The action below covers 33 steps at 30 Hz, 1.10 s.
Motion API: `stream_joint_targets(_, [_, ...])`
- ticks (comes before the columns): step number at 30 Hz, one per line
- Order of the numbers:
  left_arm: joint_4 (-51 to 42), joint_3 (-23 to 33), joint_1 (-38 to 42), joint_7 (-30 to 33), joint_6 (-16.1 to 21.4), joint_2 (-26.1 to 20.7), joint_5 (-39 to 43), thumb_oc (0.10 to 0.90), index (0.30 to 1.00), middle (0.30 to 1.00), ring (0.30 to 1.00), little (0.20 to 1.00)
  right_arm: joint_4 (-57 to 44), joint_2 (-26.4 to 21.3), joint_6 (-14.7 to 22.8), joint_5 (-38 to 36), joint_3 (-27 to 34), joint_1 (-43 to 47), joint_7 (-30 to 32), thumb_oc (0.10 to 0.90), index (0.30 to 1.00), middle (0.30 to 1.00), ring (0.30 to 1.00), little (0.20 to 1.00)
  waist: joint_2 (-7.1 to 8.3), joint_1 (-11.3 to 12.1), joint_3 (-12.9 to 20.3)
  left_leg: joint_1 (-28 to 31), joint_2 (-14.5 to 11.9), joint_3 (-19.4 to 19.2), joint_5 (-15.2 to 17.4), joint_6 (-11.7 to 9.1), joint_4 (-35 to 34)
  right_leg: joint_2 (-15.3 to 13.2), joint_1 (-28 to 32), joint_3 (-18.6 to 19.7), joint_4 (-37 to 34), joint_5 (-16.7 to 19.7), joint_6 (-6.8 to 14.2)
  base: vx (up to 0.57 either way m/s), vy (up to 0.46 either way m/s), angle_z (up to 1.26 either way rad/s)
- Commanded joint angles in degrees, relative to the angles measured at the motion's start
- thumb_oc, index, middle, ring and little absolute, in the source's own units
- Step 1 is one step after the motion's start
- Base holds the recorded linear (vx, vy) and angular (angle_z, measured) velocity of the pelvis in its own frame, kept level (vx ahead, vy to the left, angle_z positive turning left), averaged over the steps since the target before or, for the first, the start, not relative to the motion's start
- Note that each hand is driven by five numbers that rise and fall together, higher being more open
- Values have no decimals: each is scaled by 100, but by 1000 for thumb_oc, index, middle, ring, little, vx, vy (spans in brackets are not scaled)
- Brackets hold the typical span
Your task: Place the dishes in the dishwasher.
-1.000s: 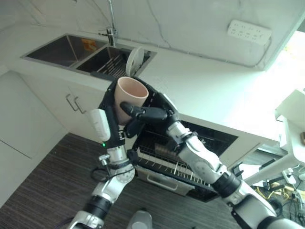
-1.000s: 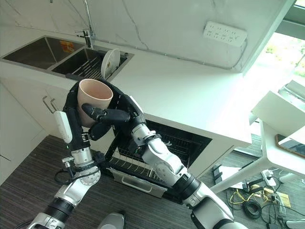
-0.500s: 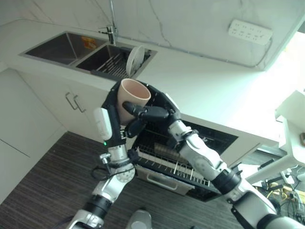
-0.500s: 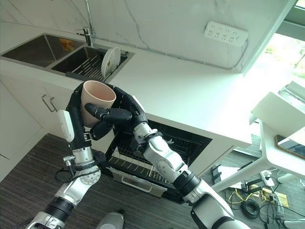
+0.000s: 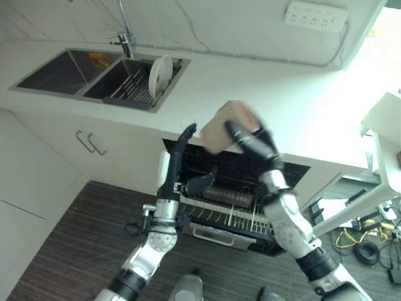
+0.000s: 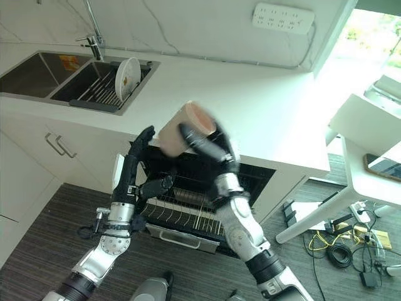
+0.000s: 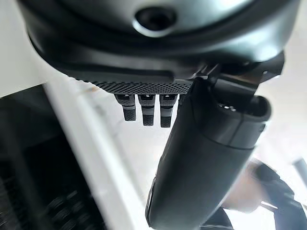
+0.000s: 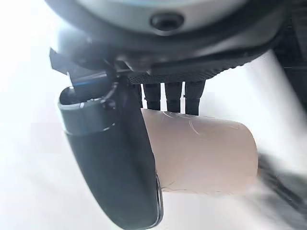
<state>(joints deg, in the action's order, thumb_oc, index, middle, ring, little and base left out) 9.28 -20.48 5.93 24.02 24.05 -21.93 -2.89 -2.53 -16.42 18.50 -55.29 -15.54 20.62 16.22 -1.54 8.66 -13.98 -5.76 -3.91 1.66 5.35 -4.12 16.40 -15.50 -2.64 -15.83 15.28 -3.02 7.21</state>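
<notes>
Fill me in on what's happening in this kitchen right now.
The right hand holds a pink cup above the open dishwasher, whose rack is pulled out. The left hand is open beside it and holds nothing. A white plate stands in the sink rack, not yet loaded.

White counter [image 5: 263, 94]; plate [image 5: 160, 68] in sink rack [image 5: 128, 88].
</notes>
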Motion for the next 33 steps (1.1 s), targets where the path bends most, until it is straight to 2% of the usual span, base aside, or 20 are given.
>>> stream_joint_targets(1, [-824, 313, 138, -1438, 253, -310, 1426, 800, 900, 900, 900, 900, -1173, 4, 1012, -39, 562, 738, -404, 400, 300, 300, 300, 300, 127, -91, 455, 282, -66, -343, 813, 244, 79, 67, 58, 432, 191, -667, 118, -12, 59, -10])
stream_joint_targets(2, [-1089, 392, 11, -2080, 135, -320, 1925, 800, 900, 900, 900, 900, -1254, -28, 970, -56, 702, 631, -521, 400, 300, 300, 300, 300, 85, -127, 459, 281, -64, -359, 810, 251, 79, 75, 48, 451, 191, -666, 120, -12, 62, -18])
stream_joint_targets(4, [-1343, 485, -115, -2481, 50, -350, 2154, 800, 900, 900, 900, 900, -1312, -43, 919, -44, 777, 535, -628, 400, 300, 300, 300, 300, 43, -151, 475, 281, -59, -366, 803, 252, 79, 82, 39, 470, 191, -666, 117, 0, 70, -20])
stream_joint_targets(5, [-1517, 640, -166, -2829, -147, -439, 2484, 800, 900, 900, 900, 900, -1349, -80, 813, -66, 795, 428, -744, 400, 300, 300, 300, 300, -9, -180, 502, 285, -52, -372, 800, 254, 79, 82, 37, 491, 191, -674, 123, 13, 70, -12])
stream_joint_targets(9, [-1678, 956, -297, -3113, -376, -564, 2546, 800, 900, 900, 900, 900, -1324, -144, 554, -168, 794, 215, -1039, 400, 300, 300, 300, 300, -60, -182, 539, 264, -43, -356, 775, 254, 79, 82, 24, 501, 191, -682, 135, 4, 35, -9])
stream_joint_targets(13, [-1630, 1297, -468, -3375, -600, -711, 2365, 800, 900, 900, 900, 900, -1213, -223, 131, -310, 727, -85, -1457, 400, 300, 300, 300, 300, -81, -166, 575, 223, -36, -329, 741, 248, 79, 86, 6, 495, 191, -690, 147, 0, 0, 0])
stream_joint_targets(14, [-1605, 1371, -531, -3492, -658, -739, 2338, 800, 900, 900, 900, 900, -1195, -234, -19, -336, 704, -227, -1579, 400, 300, 300, 300, 300, -86, -168, 582, 210, -36, -324, 729, 248, 79, 85, -5, 492, 191, -685, 151, 0, 0, 0])
stream_joint_targets(16, [-1552, 1637, -836, -3788, -957, -810, 2052, 800, 900, 900, 900, 900, -1101, -306, -587, -522, 658, -783, -2131, 400, 300, 300, 300, 300, -83, -194, 599, 148, -41, -329, 706, 259, 79, 73, -61, 483, 191, -675, 176, 0, 0, 0])
stream_joint_targets(22, [-1246, 1969, -1213, -3706, -1011, -1120, 1373, 800, 900, 900, 900, 900, -818, -429, -1108, -411, 639, -1402, -2775, 400, 300, 300, 300, 300, -80, -291, 581, 96, -54, -362, 670, 249, 79, 78, -120, 476, 191, -664, 202, -2, 0, -1])
stream_joint_targets(26, [-1016, 2087, -1362, -3557, -972, -1360, 615, 800, 900, 900, 900, 900, -570, -523, -1240, -231, 686, -1593, -3008, 400, 300, 300, 300, 300, -80, -331, 566, 67, -63, -373, 654, 241, 79, 85, -146, 468, 191, -657, 214, 0, 0, 0])
stream_joint_targets(29, [-801, 2107, -1387, -3381, -1029, -1710, -68, 800, 900, 900, 900, 900, -274, -727, -1337, 61, 690, -1632, -3035, 400, 300, 300, 300, 300, -83, -373, 547, 53, -74, -392, 644, 229, 79, 97, -154, 463, 191, -661, 218, -7, -2, -2])
stream_joint_targets(33, [-572, 2043, -1363, -3497, -1019, -1969, -216, 800, 900, 900, 900, 900, 71, -937, -1447, 396, 693, -1596, -3184, 400, 300, 300, 300, 300, -80, -384, 530, 32, -82, -407, 630, 206, 79, 89, -170, 451, 191, -642, 238, 0, 0, 0])
